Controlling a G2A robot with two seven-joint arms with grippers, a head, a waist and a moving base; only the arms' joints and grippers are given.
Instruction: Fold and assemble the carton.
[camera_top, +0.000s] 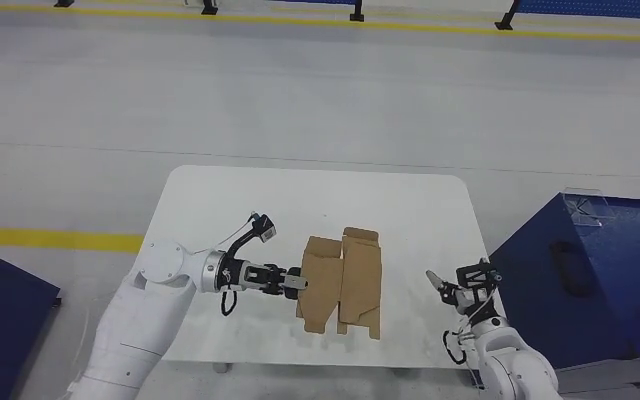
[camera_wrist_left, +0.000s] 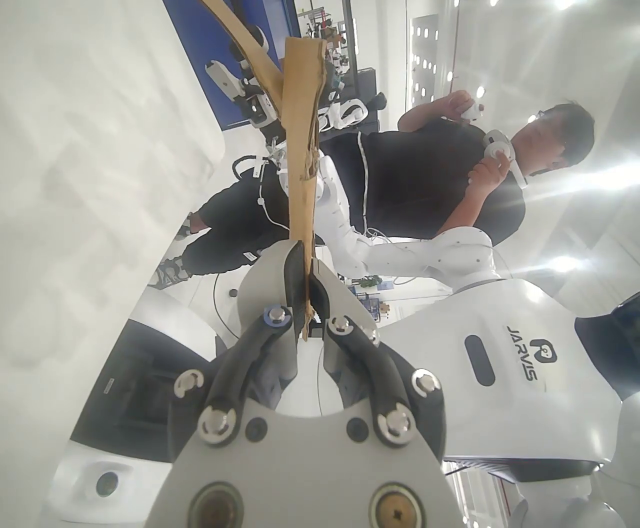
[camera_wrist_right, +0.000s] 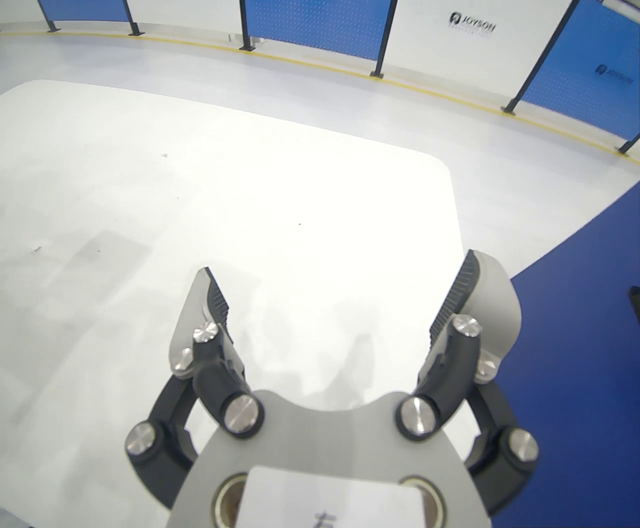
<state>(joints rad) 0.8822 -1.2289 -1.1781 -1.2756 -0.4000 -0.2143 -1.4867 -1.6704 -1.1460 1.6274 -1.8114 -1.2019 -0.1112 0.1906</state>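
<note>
A flattened brown carton (camera_top: 343, 283) is held up in the air above the middle of the white table (camera_top: 300, 200), by its left edge. My left gripper (camera_top: 294, 283) is shut on that edge. In the left wrist view the cardboard (camera_wrist_left: 301, 165) stands edge-on, pinched between the two fingers of the left gripper (camera_wrist_left: 304, 280). My right gripper (camera_top: 447, 284) hangs over the table's front right part, a little way from the carton. In the right wrist view the right gripper (camera_wrist_right: 340, 285) stands open with nothing between its fingers.
A dark blue bin (camera_top: 570, 285) stands just off the table's right edge, close to my right arm. Blue barrier panels (camera_wrist_right: 310, 22) and a yellow floor line (camera_top: 70, 240) run around the work area. The table's back half (camera_top: 310, 195) is bare.
</note>
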